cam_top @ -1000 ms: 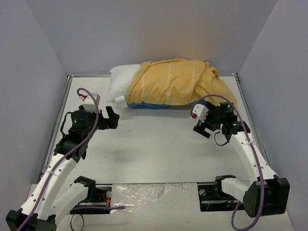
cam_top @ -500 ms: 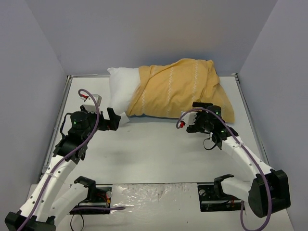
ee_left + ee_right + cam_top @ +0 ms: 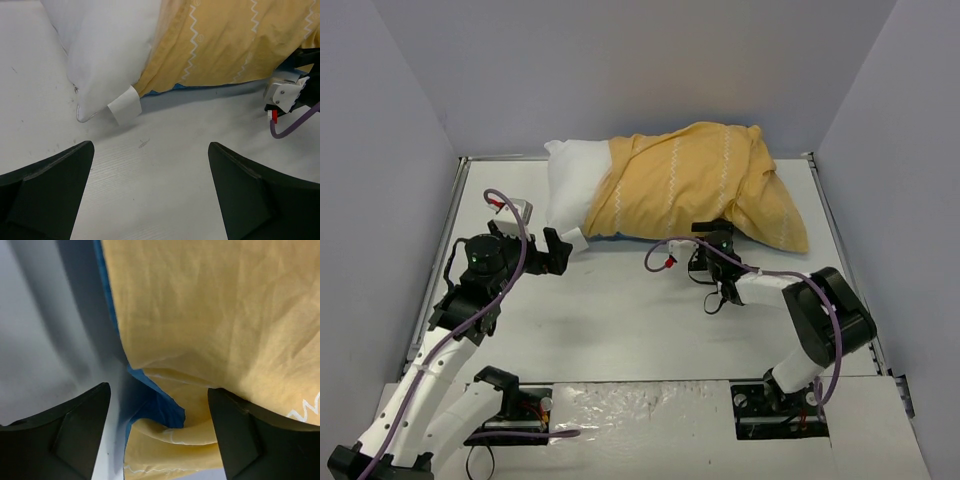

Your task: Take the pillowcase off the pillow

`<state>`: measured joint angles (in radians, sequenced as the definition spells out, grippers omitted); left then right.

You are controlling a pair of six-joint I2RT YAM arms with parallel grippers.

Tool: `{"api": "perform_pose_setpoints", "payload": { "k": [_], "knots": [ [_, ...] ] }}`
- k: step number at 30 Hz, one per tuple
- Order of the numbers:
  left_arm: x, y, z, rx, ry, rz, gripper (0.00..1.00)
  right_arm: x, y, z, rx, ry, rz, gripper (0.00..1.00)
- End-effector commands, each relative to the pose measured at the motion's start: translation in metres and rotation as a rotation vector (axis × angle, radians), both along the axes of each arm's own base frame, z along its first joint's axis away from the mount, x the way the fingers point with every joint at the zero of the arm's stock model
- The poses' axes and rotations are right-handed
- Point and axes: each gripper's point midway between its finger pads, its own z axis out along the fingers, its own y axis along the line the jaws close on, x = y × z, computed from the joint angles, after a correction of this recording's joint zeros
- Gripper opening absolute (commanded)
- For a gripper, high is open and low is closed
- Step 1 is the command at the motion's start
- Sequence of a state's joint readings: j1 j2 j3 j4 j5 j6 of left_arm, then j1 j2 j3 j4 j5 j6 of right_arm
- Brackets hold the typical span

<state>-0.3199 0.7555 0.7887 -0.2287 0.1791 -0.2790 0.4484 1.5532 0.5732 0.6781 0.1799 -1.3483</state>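
Right gripper is held wide open at the lower edge of the pillowcase, a mustard and blue fold being seen between its fingers, unpinched. Left gripper is spread wide near the bare corner of the pillow, which is mostly covered, at the table's far side.

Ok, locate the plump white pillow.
Top view: the plump white pillow sticks out leftward from the mustard-yellow fabric pillowcase at the back, just beyond the left end effector.

White table, pillow lying on it, half in mustard pillowcase
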Motion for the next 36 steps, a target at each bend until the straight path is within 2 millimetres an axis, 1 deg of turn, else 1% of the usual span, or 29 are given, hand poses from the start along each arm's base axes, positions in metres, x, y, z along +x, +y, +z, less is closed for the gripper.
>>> {"api": "perform_pose_setpoints", "payload": {
  "k": [1, 3, 4, 5, 6, 7, 8, 9, 10, 11, 12, 13, 14, 15, 17, 18, 19, 20, 21, 22, 23, 25, 27, 28, 29, 31, 33, 34, 36],
  "knots": [
    [0.0, -0.001, 0.014, 0.005, -0.057, -0.013, 0.98, 0.024, 0.002, 0.042, 0.04, -0.207, -0.092, 0.71],
    [0.0, -0.002, 0.013, 0.008, -0.056, -0.019, 0.98, 0.024, 0.0, 0.041, 0.048, -0.209, -0.11, 0.55],
    [0.0, -0.002, 0.013, 0.01, -0.059, -0.022, 0.98, 0.022, -0.001, 0.042, 0.058, -0.204, -0.11, 0.35],
    [-0.001, -0.002, 0.013, 0.012, -0.06, -0.025, 0.98, 0.022, 0.002, 0.043, 0.098, -0.194, -0.105, 0.24],
    [-0.001, -0.003, 0.013, 0.015, -0.06, -0.028, 0.98, 0.017, 0.003, 0.049, 0.122, -0.177, -0.102, 0.15],
    [-0.001, -0.003, 0.013, 0.023, -0.062, -0.034, 0.98, 0.017, 0.006, 0.059, 0.159, -0.174, -0.099, 0.02],
    [-0.001, -0.004, 0.012, 0.028, -0.064, -0.04, 0.98, 0.014, 0.004, 0.081, 0.22, -0.201, -0.1, 0.0],
    [-0.002, -0.006, 0.012, 0.039, -0.07, -0.052, 0.98, 0.008, 0.009, 0.078, 0.292, -0.136, -0.084, 0.0],
    [-0.004, -0.008, 0.014, 0.048, -0.078, -0.069, 0.98, 0.005, 0.01, 0.087, 0.34, -0.127, -0.072, 0.0],
    [-0.006, -0.009, 0.014, 0.062, -0.082, -0.082, 0.99, 0.003, 0.003, 0.119, 0.408, -0.177, -0.072, 0.0],
    [-0.01, -0.012, 0.017, 0.09, -0.108, -0.109, 0.99, -0.004, 0.007, 0.122, 0.473, -0.14, -0.052, 0.0],
    [-0.013, -0.014, 0.019, 0.106, -0.124, -0.122, 0.99, -0.008, 0.004, 0.134, 0.504, -0.149, -0.048, 0.0],
    [-0.014, -0.013, 0.019, 0.123, -0.135, -0.122, 0.99, -0.016, 0.004, 0.163, 0.559, -0.194, -0.014, 0.0],
    [-0.017, -0.013, 0.021, 0.134, -0.155, -0.126, 0.99, -0.02, -0.001, 0.167, 0.599, -0.177, -0.01, 0.0],
    [-0.02, -0.015, 0.022, 0.165, -0.181, -0.143, 0.99, -0.03, -0.005, 0.189, 0.64, -0.187, 0.008, 0.0],
    [-0.021, -0.014, 0.022, 0.174, -0.188, -0.144, 0.99, -0.033, -0.002, 0.19, 0.638, -0.17, 0.043, 0.0],
    [-0.022, -0.015, 0.023, 0.173, -0.192, -0.145, 0.99, -0.036, 0.002, 0.185, 0.616, -0.138, 0.069, 0.05],
    [-0.021, -0.015, 0.022, 0.176, -0.188, -0.144, 0.99, -0.039, 0.007, 0.169, 0.595, -0.093, 0.08, 0.32],
    [-0.022, -0.015, 0.023, 0.176, -0.188, -0.146, 0.99, -0.043, 0.019, 0.158, 0.575, -0.062, 0.11, 0.45],
    [-0.022, -0.015, 0.023, 0.175, -0.186, -0.147, 0.99, -0.041, 0.021, 0.141, 0.501, -0.045, 0.106, 0.58],
    [-0.023, -0.015, 0.023, 0.176, -0.186, -0.144, 0.99, -0.043, 0.023, 0.119, 0.455, -0.037, 0.099, 0.8],
    [-0.025, -0.013, 0.024, 0.182, -0.193, -0.139, 0.99, -0.045, 0.032, 0.098, 0.344, -0.06, 0.084, 0.93],
    [-0.026, -0.009, 0.023, 0.195, -0.201, -0.128, 0.99, -0.037, 0.038, 0.081, 0.266, -0.09, 0.069, 1.0],
    [-0.026, -0.009, 0.023, 0.2, -0.201, -0.126, 0.99, -0.034, 0.04, 0.066, 0.216, -0.092, 0.016, 1.0],
    [-0.026, -0.008, 0.022, 0.203, -0.202, -0.125, 0.98, -0.026, 0.044, 0.073, 0.231, -0.149, -0.007, 1.0],
    [-0.026, -0.007, 0.023, 0.206, -0.205, -0.121, 0.98, -0.017, 0.045, 0.07, 0.247, -0.217, -0.062, 1.0],
    [-0.026, -0.008, 0.022, 0.208, -0.201, -0.127, 0.98, -0.007, 0.043, 0.069, 0.244, -0.354, -0.137, 1.0],
    [-0.026, -0.009, 0.022, 0.208, -0.2, -0.13, 0.98, -0.007, 0.046, 0.056, 0.251, -0.418, -0.143, 1.0],
    [-0.027, -0.01, 0.021, 0.208, -0.198, -0.138, 0.98, -0.011, 0.041, 0.04, 0.148, -0.465, -0.142, 1.0]
  ]
}}
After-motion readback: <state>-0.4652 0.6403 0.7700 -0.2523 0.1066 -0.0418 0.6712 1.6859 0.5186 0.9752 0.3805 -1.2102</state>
